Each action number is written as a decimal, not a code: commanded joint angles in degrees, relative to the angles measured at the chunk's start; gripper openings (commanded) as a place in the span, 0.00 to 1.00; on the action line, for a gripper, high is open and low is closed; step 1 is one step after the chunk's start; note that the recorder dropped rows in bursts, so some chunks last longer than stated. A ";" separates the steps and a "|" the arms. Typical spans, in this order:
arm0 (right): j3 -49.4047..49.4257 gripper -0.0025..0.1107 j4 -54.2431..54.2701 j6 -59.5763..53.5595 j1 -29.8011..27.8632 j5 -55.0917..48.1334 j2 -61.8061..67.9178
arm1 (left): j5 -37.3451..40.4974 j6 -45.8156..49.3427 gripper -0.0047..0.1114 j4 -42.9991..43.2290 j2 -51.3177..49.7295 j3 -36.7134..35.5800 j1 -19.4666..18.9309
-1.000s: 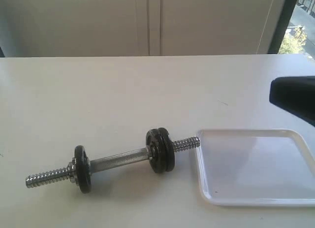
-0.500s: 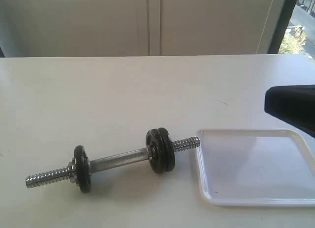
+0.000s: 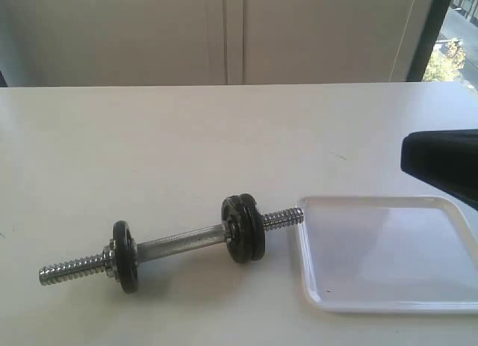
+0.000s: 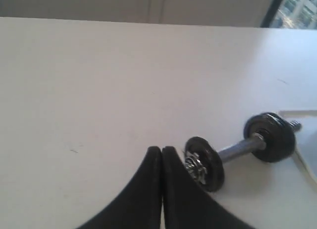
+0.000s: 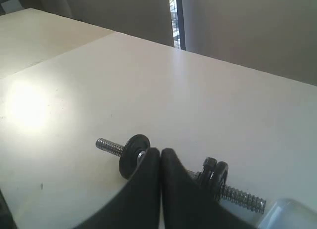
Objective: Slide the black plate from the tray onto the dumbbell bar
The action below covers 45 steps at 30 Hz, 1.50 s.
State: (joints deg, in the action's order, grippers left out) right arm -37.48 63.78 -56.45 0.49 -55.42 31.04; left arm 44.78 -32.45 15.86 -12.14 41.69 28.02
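Note:
The dumbbell bar (image 3: 179, 241) lies on the white table, its threaded right end touching the rim of the white tray (image 3: 302, 256). One black plate (image 3: 125, 256) sits near its left end. A pair of black plates (image 3: 243, 228) stands pressed together near its right end. Nothing lies in the tray. My right gripper (image 3: 409, 155) hangs shut above the tray's far right side; in the right wrist view its shut tips (image 5: 160, 151) cover the bar's middle. My left gripper (image 4: 161, 149) is shut and empty, high above the table.
Bare white tabletop (image 3: 187, 137) spreads behind and to the left of the bar. A wall and a window strip (image 3: 441, 39) stand past the table's far edge. The tray's corner (image 4: 302, 155) shows beyond the paired plates (image 4: 270, 137).
The right gripper drifted a little left and down a second ago and has since held still. The bar, plates and tray have not moved.

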 commanded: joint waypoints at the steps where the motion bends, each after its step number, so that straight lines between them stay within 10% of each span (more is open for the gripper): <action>1: 0.31 0.02 -0.04 0.33 0.11 -0.14 -0.08 | -0.12 -0.39 0.04 -0.20 1.73 -0.31 -12.21; 7: 0.31 0.02 -0.02 0.33 0.11 -0.01 -0.08 | -0.12 -0.39 0.04 -0.07 7.78 -0.31 -19.91; 45: 0.31 0.02 -0.34 0.33 0.11 -0.01 -0.08 | -1.15 4.22 0.04 -8.56 12.14 -15.89 -20.01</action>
State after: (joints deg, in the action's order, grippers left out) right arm -37.48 63.64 -56.38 0.58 -55.42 31.04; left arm 44.45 -31.57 7.53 -0.34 26.98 8.11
